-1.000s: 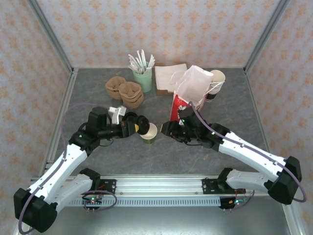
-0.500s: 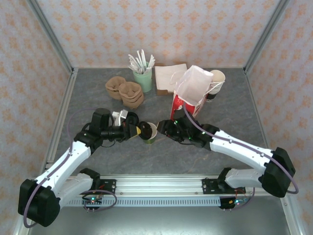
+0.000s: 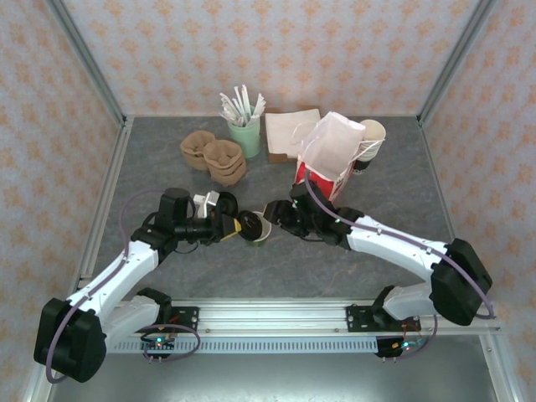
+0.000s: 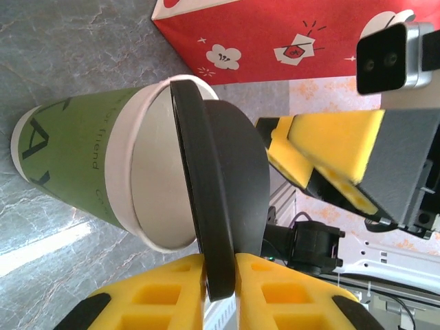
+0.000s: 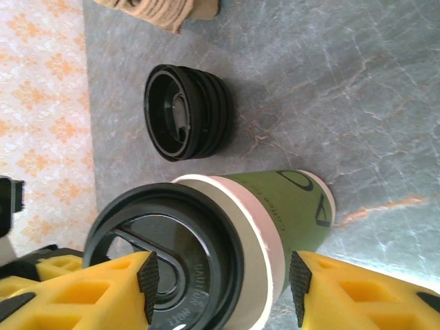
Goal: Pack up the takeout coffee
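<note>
The right claw (image 5: 221, 285) has moved in and now hovers near the coffee cup (image 3: 260, 235), jaws released. The cup stands on the desk (image 3: 352, 268) before the bag (image 3: 322, 163). The left claw (image 4: 220, 275) grasps the lid (image 4: 220, 185), tilted and unseated. Seat it before you pack.

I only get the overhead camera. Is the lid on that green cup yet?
Observer: Not seated. The left wrist view shows the black lid tilted against the rim of the green paper cup, the white inside showing.
Operator: What's holding the lid?
Observer: The left gripper, pinching the lid's edge.
Operator: And the other claw?
Observer: In the right wrist view the right gripper is open, its jaws hovering near the cup.
</note>
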Controlling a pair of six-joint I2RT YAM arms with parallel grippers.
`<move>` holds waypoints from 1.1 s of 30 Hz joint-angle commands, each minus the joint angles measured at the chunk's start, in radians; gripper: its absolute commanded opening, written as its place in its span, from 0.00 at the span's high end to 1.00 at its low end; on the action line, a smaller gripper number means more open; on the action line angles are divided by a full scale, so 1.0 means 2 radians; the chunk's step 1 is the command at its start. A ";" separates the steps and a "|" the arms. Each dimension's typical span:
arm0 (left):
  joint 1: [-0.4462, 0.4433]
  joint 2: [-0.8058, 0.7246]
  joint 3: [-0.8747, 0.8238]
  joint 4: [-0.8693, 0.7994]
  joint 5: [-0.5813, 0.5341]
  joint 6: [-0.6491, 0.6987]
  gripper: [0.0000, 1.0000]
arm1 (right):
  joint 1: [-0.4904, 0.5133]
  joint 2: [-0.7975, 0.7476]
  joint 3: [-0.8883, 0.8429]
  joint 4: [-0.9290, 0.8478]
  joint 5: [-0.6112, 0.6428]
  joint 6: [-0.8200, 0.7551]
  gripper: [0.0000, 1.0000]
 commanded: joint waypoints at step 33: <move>0.010 0.024 -0.001 -0.016 -0.014 0.040 0.68 | -0.017 0.063 0.038 0.050 -0.067 -0.011 0.42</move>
